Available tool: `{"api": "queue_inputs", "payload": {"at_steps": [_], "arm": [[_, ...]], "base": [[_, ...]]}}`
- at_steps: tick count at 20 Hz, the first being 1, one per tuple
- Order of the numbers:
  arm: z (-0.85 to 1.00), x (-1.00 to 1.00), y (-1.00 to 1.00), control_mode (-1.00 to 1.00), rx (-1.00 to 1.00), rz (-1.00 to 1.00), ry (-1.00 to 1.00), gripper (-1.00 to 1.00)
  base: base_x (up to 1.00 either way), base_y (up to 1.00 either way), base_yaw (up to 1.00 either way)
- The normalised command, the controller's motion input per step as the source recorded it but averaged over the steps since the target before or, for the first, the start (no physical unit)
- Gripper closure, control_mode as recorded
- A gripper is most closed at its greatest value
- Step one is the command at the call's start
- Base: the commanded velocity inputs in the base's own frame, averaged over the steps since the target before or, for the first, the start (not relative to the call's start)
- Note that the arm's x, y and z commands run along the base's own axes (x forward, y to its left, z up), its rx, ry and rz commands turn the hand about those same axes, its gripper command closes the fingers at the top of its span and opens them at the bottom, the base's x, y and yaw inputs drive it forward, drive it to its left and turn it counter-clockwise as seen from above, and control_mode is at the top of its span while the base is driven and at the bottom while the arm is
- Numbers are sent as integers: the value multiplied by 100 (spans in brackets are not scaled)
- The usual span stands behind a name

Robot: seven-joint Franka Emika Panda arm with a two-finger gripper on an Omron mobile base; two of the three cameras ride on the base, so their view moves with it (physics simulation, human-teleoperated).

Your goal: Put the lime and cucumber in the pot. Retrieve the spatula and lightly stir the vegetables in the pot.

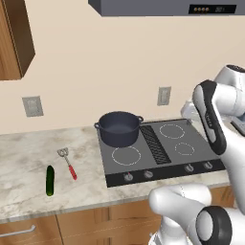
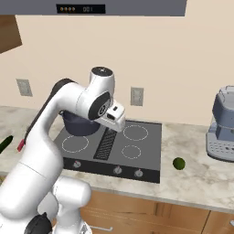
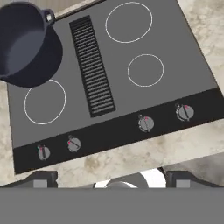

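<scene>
Kitchen counter (image 1: 28, 158) of pale marbled stone, set against a beige wall; a dark four-ring cooktop (image 1: 165, 148) is inset in it, with a range hood (image 1: 172, 7) mounted above.

Pot (image 1: 118, 128): dark blue-grey, seen standing upright on the rear left ring of the cooktop; nothing is seen inside it.

Cucumber (image 1: 50, 180): dark green, laid flat on the counter well left of the cooktop.

Spatula (image 1: 68, 163): red handle, slotted grey head, laid just beside the cucumber on its right, apart from it.

Lime (image 2: 179, 163): small and green, found on the counter right of the cooktop, near a grey appliance (image 2: 221, 124).

Gripper (image 3: 111, 179): held above the front edge of the cooktop, fingers spread wide apart, nothing gripped between them.

Wall outlets (image 1: 164, 95) are noted behind the cooktop.
</scene>
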Motion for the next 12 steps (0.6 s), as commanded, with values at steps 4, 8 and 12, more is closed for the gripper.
{"api": "queue_inputs", "payload": {"at_steps": [4,8,12], "arm": [[-4,3,-98,-100,0,-38,22,-100],[-16,28,-87,-100,-8,-34,31,-100],[-58,51,-88,-100,-6,-27,20,-100]], "base": [[0,0,0],[0,0,0],[0,0,0]]}}
